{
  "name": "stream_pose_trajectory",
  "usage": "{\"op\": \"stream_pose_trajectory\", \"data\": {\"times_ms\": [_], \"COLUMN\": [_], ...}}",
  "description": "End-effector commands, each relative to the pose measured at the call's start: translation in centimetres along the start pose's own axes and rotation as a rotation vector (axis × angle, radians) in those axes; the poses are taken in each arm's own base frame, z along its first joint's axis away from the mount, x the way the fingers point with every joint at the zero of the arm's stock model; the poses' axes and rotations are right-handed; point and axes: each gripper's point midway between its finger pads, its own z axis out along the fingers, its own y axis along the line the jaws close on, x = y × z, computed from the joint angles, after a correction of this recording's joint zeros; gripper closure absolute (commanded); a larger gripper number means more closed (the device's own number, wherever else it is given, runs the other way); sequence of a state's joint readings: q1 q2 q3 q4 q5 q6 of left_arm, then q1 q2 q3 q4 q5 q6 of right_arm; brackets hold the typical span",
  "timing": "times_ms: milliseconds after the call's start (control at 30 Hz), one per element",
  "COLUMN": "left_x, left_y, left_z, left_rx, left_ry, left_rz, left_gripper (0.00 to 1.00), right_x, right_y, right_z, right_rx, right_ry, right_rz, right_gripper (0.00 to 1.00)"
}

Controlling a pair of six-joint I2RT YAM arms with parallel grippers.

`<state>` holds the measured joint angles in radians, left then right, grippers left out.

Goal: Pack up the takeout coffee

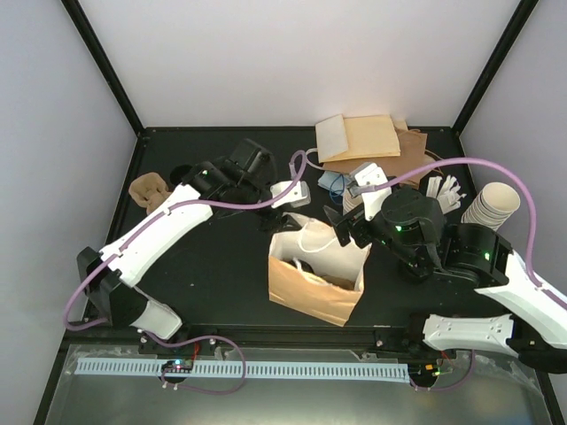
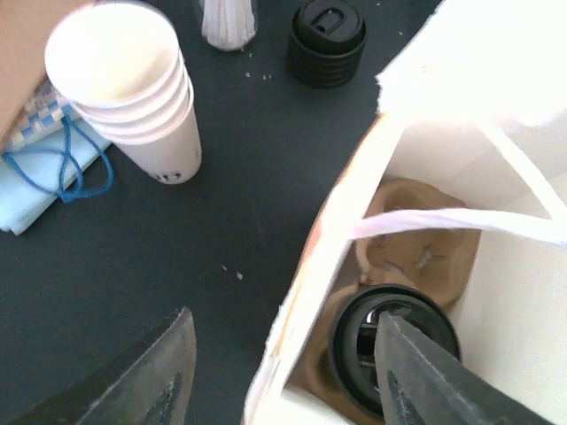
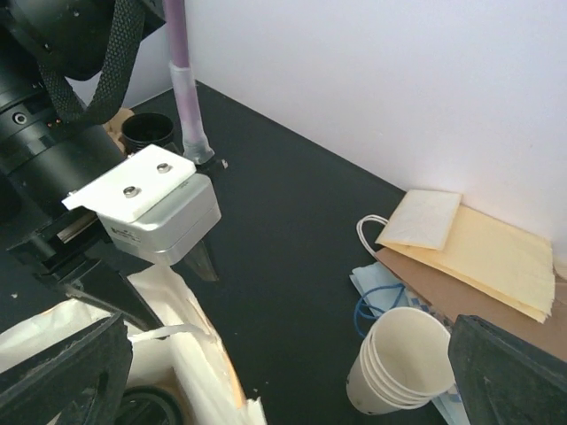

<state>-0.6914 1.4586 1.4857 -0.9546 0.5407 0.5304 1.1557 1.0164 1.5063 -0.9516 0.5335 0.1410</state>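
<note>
The takeout coffee, a cup under a black lid, stands in a brown pulp tray inside the open brown paper bag; the lid's edge also peeks in the right wrist view. My left gripper is open and straddles the bag's far wall, one finger outside and the other over the lid, gripping nothing. From above, the left gripper hovers at the bag's far left rim. My right gripper is wide open and empty beside the bag's right rim.
A stack of lidless cream cups stands beside a blue face mask behind the bag. Another cup stack is at far right. Black lids, flat paper bags and pulp trays lie around the back.
</note>
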Motion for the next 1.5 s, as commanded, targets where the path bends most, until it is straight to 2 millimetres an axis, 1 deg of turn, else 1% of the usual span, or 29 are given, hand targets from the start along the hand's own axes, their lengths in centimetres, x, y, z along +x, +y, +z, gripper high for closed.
{"op": "stream_pose_trajectory", "data": {"times_ms": [0,67,133,167,200,267,367,467,500,567,633,667,767,833,867,933,1033,1100,1167,1233,1300,1400,1467], "left_x": [-2.1,-1.7,-1.2,-1.0,-0.9,-0.8,-0.6,-0.6,-0.3,-0.2,-0.2,-0.3,-0.6,-0.7,-0.9,-0.4,0.5,1.3,1.8,2.6,3.0,3.7,4.3], "left_y": [-1.0,-1.3,-1.7,-1.5,-1.2,-0.4,1.4,3.5,4.4,5.5,6.0,6.0,5.2,4.3,3.7,3.1,1.7,0.1,-2.3,-4.0,-5.5,-7.2,-7.9], "left_z": [-0.7,-0.4,-0.4,-0.5,-0.7,-1.3,-2.5,-4.0,-4.7,-5.9,-7.4,-8.1,-9.2,-9.5,-10.0,-10.3,-10.3,-9.8,-9.1,-8.7,-8.5,-8.0,-7.5], "left_rx": [0.069,0.101,0.115,0.102,0.076,0.009,-0.124,-0.282,-0.347,-0.453,-0.547,-0.580,-0.628,-0.640,-0.653,-0.662,-0.631,-0.559,-0.453,-0.391,-0.341,-0.272,-0.241], "left_ry": [-0.032,-0.021,-0.008,0.003,0.016,0.034,0.059,0.067,0.080,0.071,0.050,0.030,-0.049,-0.118,-0.159,-0.194,-0.205,-0.199,-0.206,-0.212,-0.232,-0.243,-0.225], "left_rz": [0.128,0.135,0.147,0.150,0.151,0.162,0.180,0.182,0.178,0.185,0.199,0.214,0.262,0.295,0.315,0.310,0.307,0.320,0.344,0.343,0.342,0.332,0.322], "left_gripper": [0.50,0.62,0.84,0.93,0.98,0.98,0.98,0.98,0.98,0.98,0.98,0.98,0.98,0.98,0.98,0.99,0.98,0.98,0.98,0.98,0.98,0.98,0.98], "right_x": [0.6,1.0,1.2,1.4,1.5,1.7,1.9,2.0,2.1,2.4,2.8,3.1,4.4,5.6,6.2,7.4,8.4,8.6,8.2,7.5,6.9,6.7,6.8], "right_y": [-1.7,-2.1,-2.4,-2.6,-2.7,-2.9,-2.7,-2.3,-2.2,-1.8,-1.6,-1.5,-0.9,-0.3,-0.1,0.7,1.7,2.5,3.6,5.0,5.6,6.0,6.1], "right_z": [-0.5,-0.4,-0.4,-0.3,-0.3,0.0,0.5,1.2,1.4,1.9,2.4,2.7,3.7,4.5,4.8,5.4,5.7,5.4,4.7,3.5,2.5,1.8,1.9], "right_rx": [0.066,0.080,0.089,0.094,0.100,0.108,0.107,0.102,0.099,0.091,0.090,0.092,0.083,0.073,0.067,0.043,-0.008,-0.059,-0.146,-0.255,-0.321,-0.363,-0.365], "right_ry": [0.008,0.020,0.027,0.030,0.032,0.038,0.047,0.065,0.070,0.092,0.115,0.132,0.186,0.230,0.251,0.294,0.341,0.343,0.316,0.273,0.230,0.194,0.190], "right_rz": [0.037,0.035,0.038,0.039,0.039,0.037,0.025,0.010,0.005,-0.007,-0.016,-0.021,-0.030,-0.039,-0.043,-0.052,-0.056,-0.052,-0.053,-0.053,-0.046,-0.039,-0.037], "right_gripper": [0.00,0.00,0.00,0.00,0.00,0.00,0.00,0.00,0.00,0.00,0.00,0.00,0.00,0.00,0.00,0.00,0.00,0.00,0.00,0.00,0.00,0.00,0.00]}}
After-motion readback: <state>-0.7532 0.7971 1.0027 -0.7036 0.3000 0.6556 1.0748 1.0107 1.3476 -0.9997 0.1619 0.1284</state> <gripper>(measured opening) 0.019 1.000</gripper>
